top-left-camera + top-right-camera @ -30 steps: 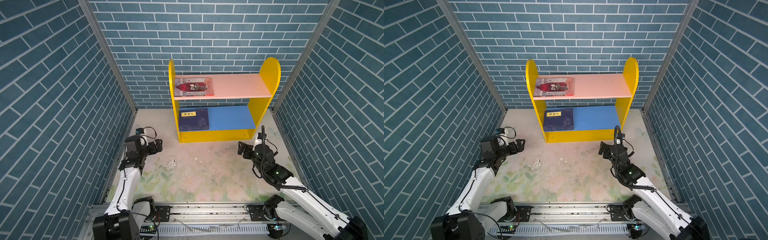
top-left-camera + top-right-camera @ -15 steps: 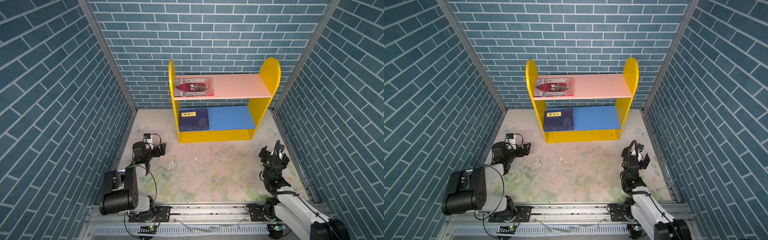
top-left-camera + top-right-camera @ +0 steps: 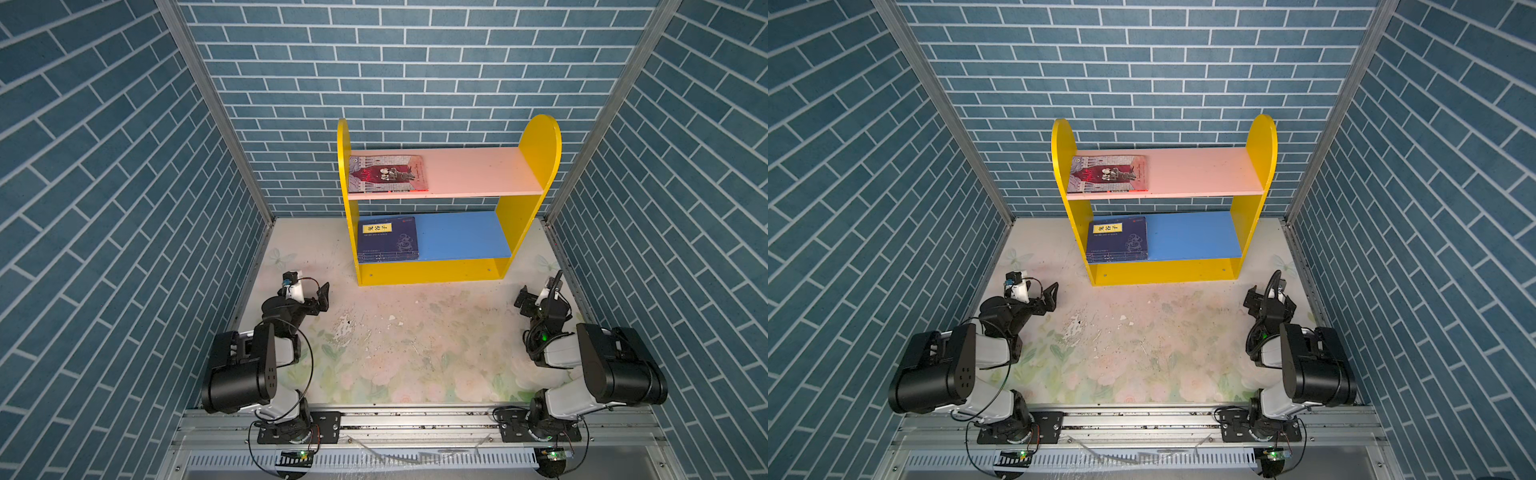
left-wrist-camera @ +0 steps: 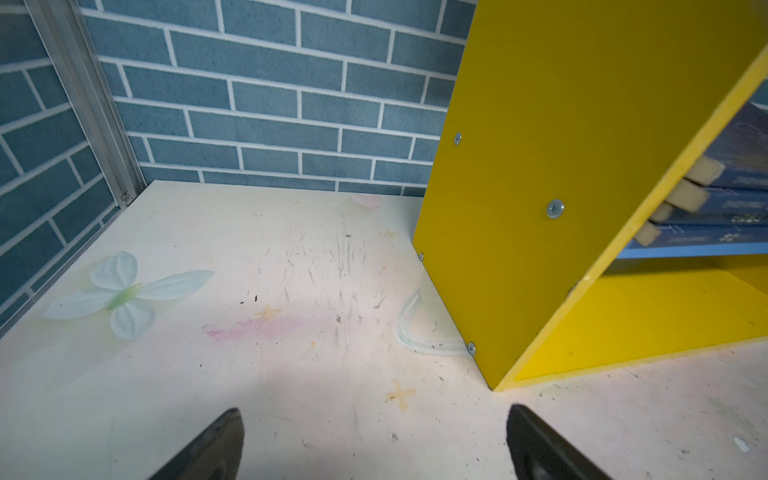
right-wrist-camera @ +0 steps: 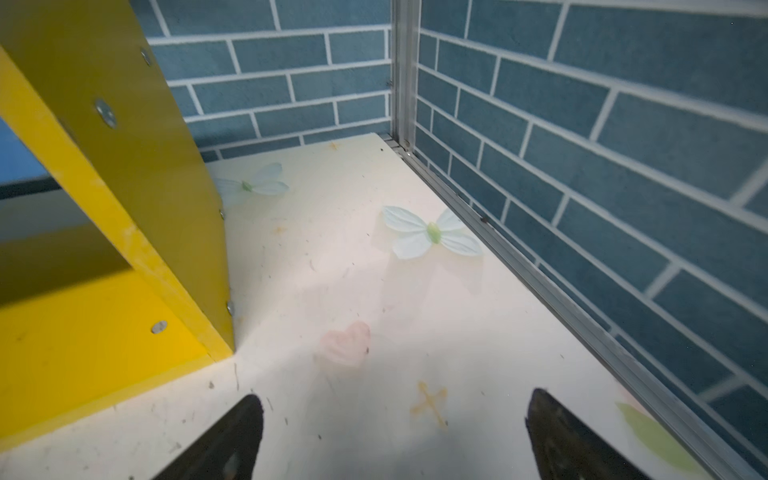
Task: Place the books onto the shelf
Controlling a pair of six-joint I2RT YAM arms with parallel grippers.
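The shelf (image 3: pixel 432 272) (image 3: pixel 1167 270) stands against the back wall. A grey-and-red book (image 3: pixel 387 173) (image 3: pixel 1108 173) lies flat at the left end of its pink upper board. A stack of navy books (image 3: pixel 388 240) (image 3: pixel 1118 239) with a yellow label lies at the left end of the blue lower board; the stack's edges (image 4: pixel 715 208) show in the left wrist view. My left gripper (image 3: pixel 320 299) (image 4: pixel 375 411) is open and empty, low over the table, in front of and left of the shelf. My right gripper (image 3: pixel 524 300) (image 5: pixel 395 397) is open and empty near the shelf's right front corner.
Blue brick walls close in the left, back and right sides. The shelf's yellow side panels (image 4: pixel 540 166) (image 5: pixel 137 145) stand close ahead of each gripper. A metal rail (image 3: pixel 415 419) runs along the front under both folded arms. The floral table top (image 3: pixel 415 345) is scuffed.
Both arms have folded back toward the front rail. The right gripper has moved right, away from the shelf front. The books have not moved.
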